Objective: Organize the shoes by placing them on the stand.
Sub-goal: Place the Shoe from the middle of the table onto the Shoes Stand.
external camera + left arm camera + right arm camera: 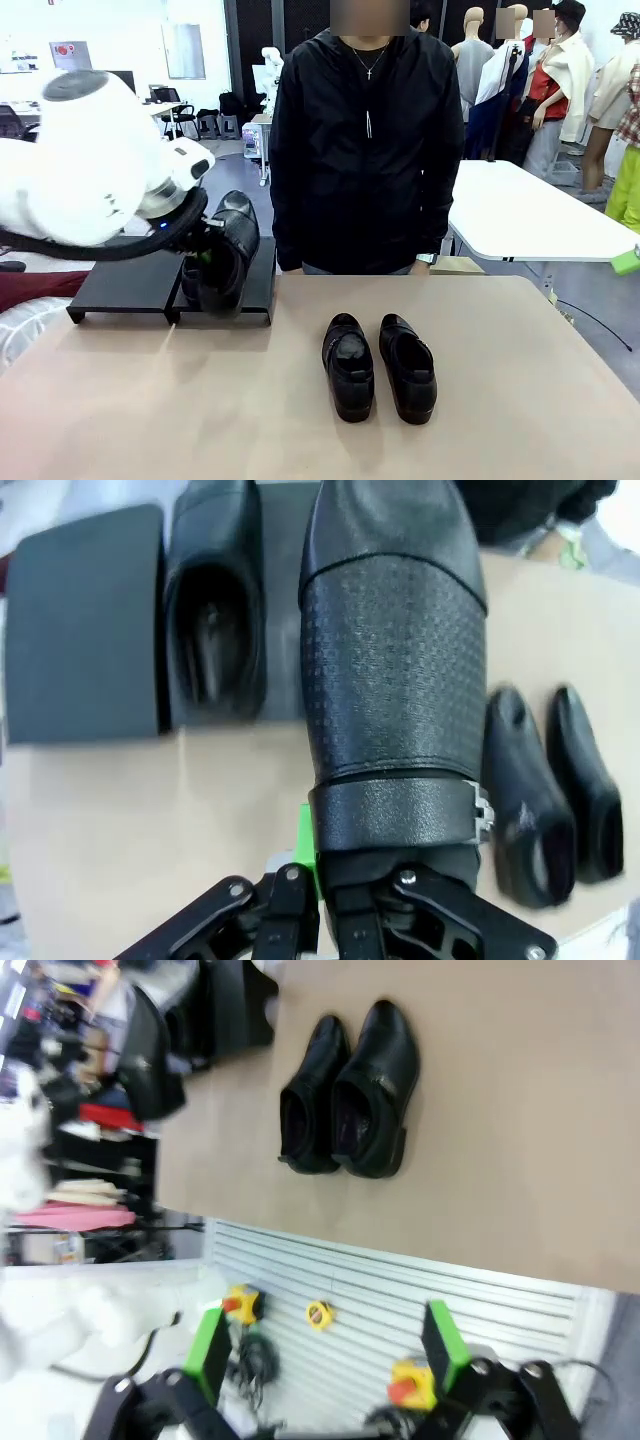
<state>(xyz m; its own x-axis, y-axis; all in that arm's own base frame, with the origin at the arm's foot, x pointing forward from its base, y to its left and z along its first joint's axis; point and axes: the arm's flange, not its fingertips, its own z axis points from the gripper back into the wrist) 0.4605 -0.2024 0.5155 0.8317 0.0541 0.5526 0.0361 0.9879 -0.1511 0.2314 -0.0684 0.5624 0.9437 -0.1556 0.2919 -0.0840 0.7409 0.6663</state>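
Left gripper (340,870): clamped tight on the heel end of one held shoe (390,660), upper facing the wrist camera. Front view: this shoe hangs tilted, toe up, over the right-hand platform of the stand (120,285); whether it touches the stand cannot be told. A second shoe (215,610) lies on that same platform, just beside it. Right gripper (325,1352): jaws wide, nothing between them. A pair of shoes (348,368) sits side by side mid-table (520,400), well apart from the stand.
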